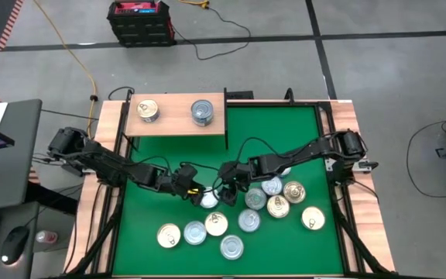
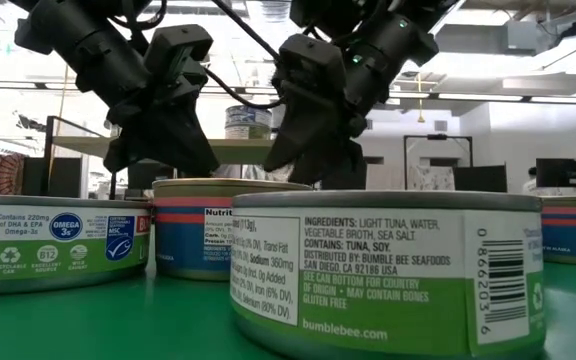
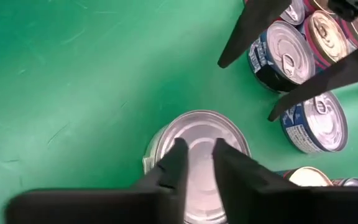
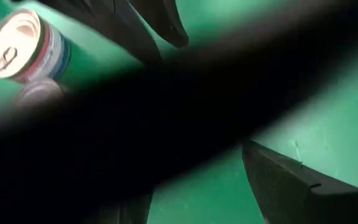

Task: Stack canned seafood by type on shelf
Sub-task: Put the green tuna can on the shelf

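Observation:
The shelf (image 1: 178, 116), a light-wood board at the far left, carries a gold-lidded tin (image 1: 147, 109) and a silver-lidded tin (image 1: 202, 111). Several tins of canned seafood (image 1: 273, 203) stand on the green mat (image 1: 285, 132). One plain silver tin (image 3: 197, 146) stands apart at mid-mat, resting flat. My left gripper (image 3: 197, 152) hovers over it, its fingers a narrow gap apart. My right gripper (image 3: 247, 90) stands part open just beyond that tin, with nothing between its fingers. The right wrist view is mostly blocked by something dark. My left gripper comes slanting down from the table's left, its fingertips (image 3: 179, 149) over the silver tin's flat top (image 3: 197, 134). Nothing lies between the fingers. Whether the tips touch the top, I cannot tell.
Silver- and gold-lidded tins (image 1: 194, 232) sit in a loose cluster on the mat's near right half. The two grippers are close together at mid-mat (image 1: 207, 184). Black frame rails (image 1: 339, 186) run along the mat's sides. Cables trail behind the arms.

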Controlling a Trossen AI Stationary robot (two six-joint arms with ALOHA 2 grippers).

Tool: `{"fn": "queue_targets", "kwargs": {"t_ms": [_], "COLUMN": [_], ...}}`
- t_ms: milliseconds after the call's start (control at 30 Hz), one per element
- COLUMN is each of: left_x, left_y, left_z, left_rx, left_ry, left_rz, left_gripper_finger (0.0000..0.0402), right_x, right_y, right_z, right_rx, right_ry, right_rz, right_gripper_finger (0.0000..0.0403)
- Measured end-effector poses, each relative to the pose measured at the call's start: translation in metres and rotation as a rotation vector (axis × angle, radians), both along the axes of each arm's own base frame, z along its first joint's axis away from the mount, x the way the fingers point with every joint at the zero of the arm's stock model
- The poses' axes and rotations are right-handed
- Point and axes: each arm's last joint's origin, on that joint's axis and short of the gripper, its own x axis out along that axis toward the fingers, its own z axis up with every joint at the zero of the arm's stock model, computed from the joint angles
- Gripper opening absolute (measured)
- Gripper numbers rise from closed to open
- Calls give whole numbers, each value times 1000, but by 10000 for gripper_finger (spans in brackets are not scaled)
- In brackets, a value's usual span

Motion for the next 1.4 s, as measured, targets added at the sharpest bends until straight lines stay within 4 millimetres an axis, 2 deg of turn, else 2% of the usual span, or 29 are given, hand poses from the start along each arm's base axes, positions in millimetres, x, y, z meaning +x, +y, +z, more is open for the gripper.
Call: {"fn": "queue_targets", "kwargs": {"t_ms": [133,233,367,533,867,1133,1400], "left_x": [-3,-10,-23,-41,-65,-87,-97], "left_y": [1,-2,-12,-25,-33,-33,-32], "left_z": [1,7,11,13,18,27,44], "left_rx": [-20,-32,19,87,92,109,111], "left_ry": [24,38,55,-30,-23,-20,-85], "left_rz": [-20,-37,-19,74,114,153,97], "left_gripper_finger": [130,146,143,134,132,132,132], "right_x": [2,5,8,16,18,18,20], "right_y": [-1,-1,0,2,2,3,7], "right_z": [2,0,-8,-19,-26,-33,-42], "right_rx": [2,-1,-10,-16,-60,-79,-51], "right_ry": [-31,-49,-41,-72,-72,-50,-28], "right_rz": [-30,-41,-71,-80,-74,-51,-26], "right_gripper_finger": [260,260,260,260,256,189,116]}}
